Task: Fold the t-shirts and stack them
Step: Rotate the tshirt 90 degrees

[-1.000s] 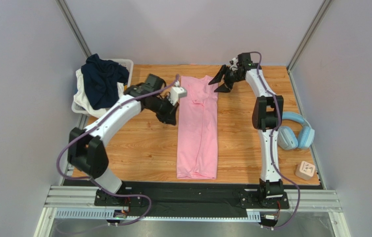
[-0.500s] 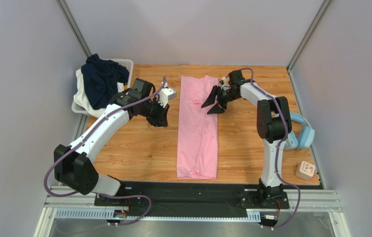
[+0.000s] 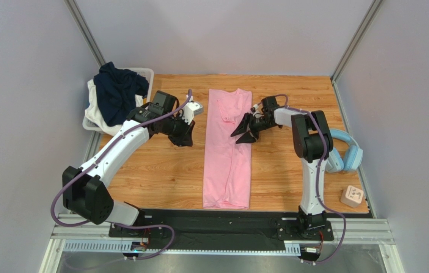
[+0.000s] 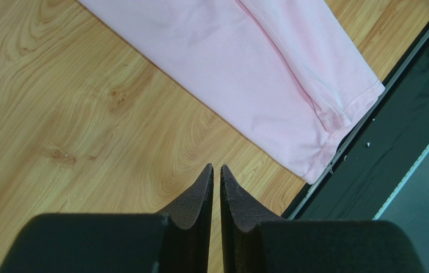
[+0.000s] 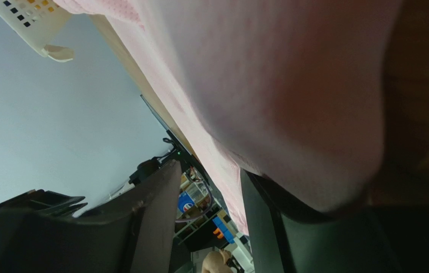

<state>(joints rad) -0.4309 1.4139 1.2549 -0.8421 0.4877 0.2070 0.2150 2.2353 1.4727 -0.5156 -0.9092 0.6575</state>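
Observation:
A light pink t-shirt [image 3: 227,153], folded into a long narrow strip, lies down the middle of the wooden table. A dark navy t-shirt [image 3: 118,92] is heaped on the white basket [image 3: 144,72] at the back left. My left gripper [image 3: 184,140] hovers over bare wood left of the pink strip. In the left wrist view this gripper [image 4: 216,168] is shut with nothing in it, and the pink t-shirt's [image 4: 245,68] hem lies ahead. My right gripper [image 3: 243,133] is low at the strip's right edge. In the right wrist view it [image 5: 208,182] stands open with pink cloth [image 5: 290,85] close against one finger.
Light blue headphones [image 3: 342,151] lie by the right arm, and a small beige block [image 3: 352,196] sits at the near right corner. White cloth [image 3: 93,111] hangs from the basket under the navy shirt. A black strip runs along the near table edge [image 4: 393,131].
My right gripper came from the back of the table down to the pink shirt's right edge, its jaws narrowing somewhat. My left gripper drew back left off the shirt, then held still.

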